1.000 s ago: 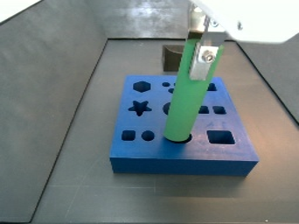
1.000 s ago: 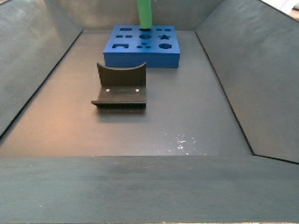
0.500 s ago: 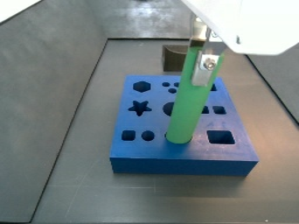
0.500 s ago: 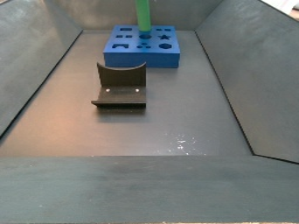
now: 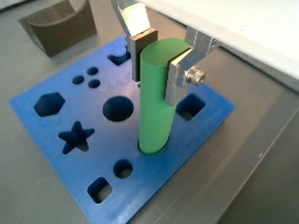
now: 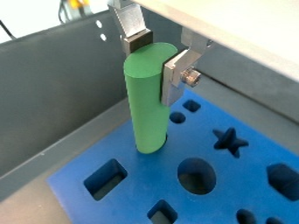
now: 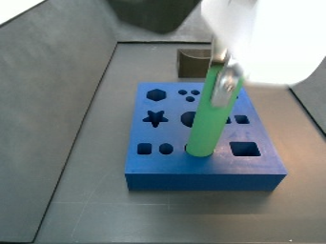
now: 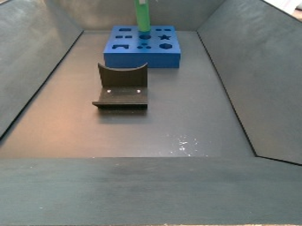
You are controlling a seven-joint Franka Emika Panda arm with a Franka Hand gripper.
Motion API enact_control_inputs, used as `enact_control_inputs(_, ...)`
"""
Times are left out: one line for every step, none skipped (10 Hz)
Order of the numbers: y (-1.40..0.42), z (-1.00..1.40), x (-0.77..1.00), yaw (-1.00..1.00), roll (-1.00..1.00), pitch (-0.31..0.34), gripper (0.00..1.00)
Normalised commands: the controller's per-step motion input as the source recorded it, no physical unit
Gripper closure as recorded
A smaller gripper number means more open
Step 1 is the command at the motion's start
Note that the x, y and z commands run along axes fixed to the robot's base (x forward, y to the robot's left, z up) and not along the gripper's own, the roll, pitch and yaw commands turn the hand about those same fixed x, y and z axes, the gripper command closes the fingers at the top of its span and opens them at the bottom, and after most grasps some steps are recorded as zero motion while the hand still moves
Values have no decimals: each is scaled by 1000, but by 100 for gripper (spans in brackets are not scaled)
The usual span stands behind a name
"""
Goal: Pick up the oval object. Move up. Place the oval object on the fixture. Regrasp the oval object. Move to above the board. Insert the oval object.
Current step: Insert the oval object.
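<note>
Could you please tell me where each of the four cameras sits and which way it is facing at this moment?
Wrist view: on the wrist, looking down the gripper at the oval object, board and fixture.
Wrist view: on the wrist, opposite side; fingers, oval object, board.
Side view: high, near the board; blurred gripper shows.
Side view: far end, fixture nearest, board beyond; no gripper shows.
All share the upright oval object on the board.

Dark grey floor (image 8: 165, 132); on it, board (image 8: 165, 58) at far end, fixture (image 8: 122, 86) just before it. End effector (image 5: 163, 63) above board.
</note>
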Motion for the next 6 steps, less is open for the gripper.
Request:
enact_control_inputs(-126,-854,-169,-220,157,-126,100)
enact_control_inputs(-103,-886,-134,-200,147,-123,100)
enact_control_inputs(0,-497,-83,-160,86,-87,100)
enact_control_inputs(0,0,37,0,0,43,100)
enact_control_inputs(0,0,0,0,0,-4,100)
enact_control_inputs(0,0,0,0,0,0,100)
